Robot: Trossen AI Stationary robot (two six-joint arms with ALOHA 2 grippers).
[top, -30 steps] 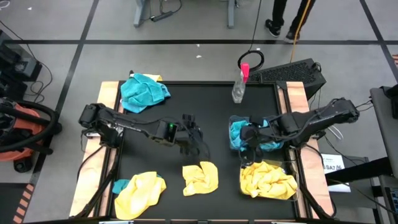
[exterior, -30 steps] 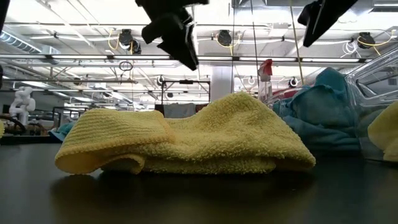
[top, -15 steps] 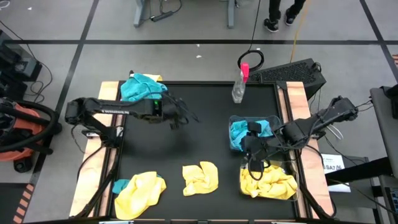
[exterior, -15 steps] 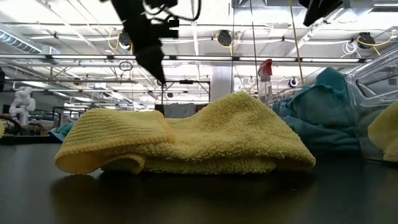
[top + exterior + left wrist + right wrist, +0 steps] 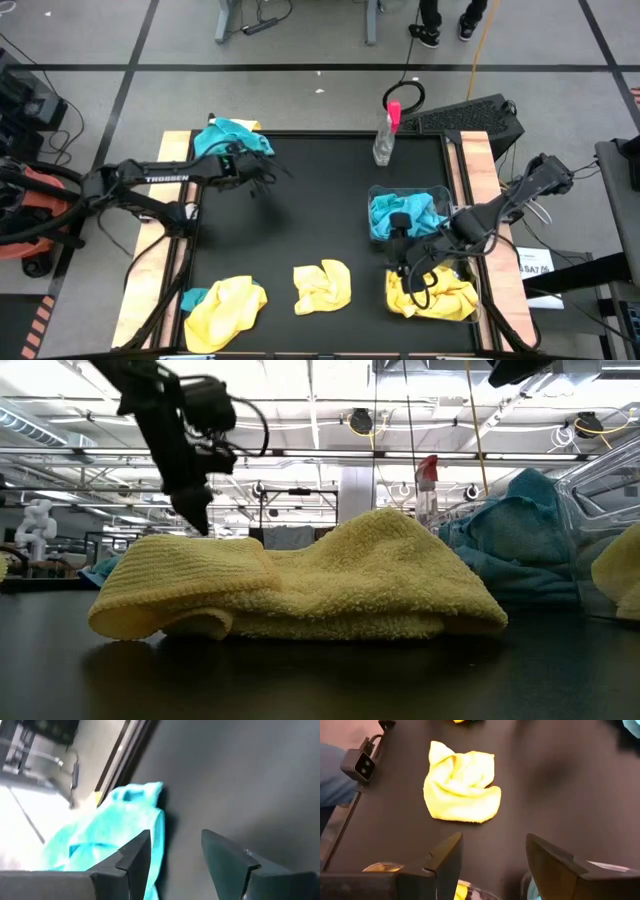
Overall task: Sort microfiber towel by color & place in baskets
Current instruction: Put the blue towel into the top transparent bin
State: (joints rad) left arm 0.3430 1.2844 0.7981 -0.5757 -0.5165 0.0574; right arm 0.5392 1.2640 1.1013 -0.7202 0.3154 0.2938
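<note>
The left gripper (image 5: 262,180) hangs over bare mat with its fingers apart and nothing between them, and the blue towel (image 5: 228,138) it seems bound for lies just beyond the fingertips, bunched at the far left corner of the table. From where I stand, the sound way to take it is to come down over the thick middle of the heap, not the thin edge nearest the fingers, and close deep enough that it lifts whole. The right gripper (image 5: 408,262) also stands open and empty, poised between the two baskets: the blue-filled basket (image 5: 440,192) on its far side, the yellow-filled basket (image 5: 468,312) on its near side. Out ahead of it, the loose yellow towel (image 5: 461,786) lies crumpled on the mat.
</note>
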